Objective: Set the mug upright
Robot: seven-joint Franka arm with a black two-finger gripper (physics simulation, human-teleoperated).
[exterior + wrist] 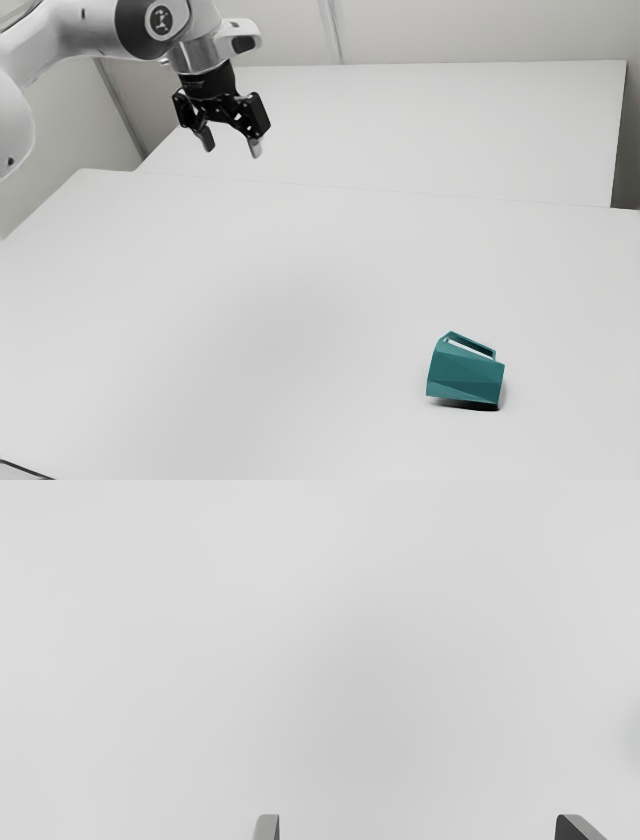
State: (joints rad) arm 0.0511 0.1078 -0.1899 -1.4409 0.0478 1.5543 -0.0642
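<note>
My gripper (232, 148) hangs high above the white surface in the exterior view's upper left, open and holding nothing. A teal mug (465, 376) lies on its side on the surface, toward the exterior view's lower right, well away from my gripper. Its handle points up and away from the surface, and a dark shadow lies under it. In the wrist view, the gripper (417, 825) has its two fingertips wide apart, with plain white surface beyond them.
The broad white table (250, 330) spreads beneath my arm and around the mug. Behind it stands another white surface (430, 130), with pale walls further back. A thin dark line crosses the exterior view's lower left corner.
</note>
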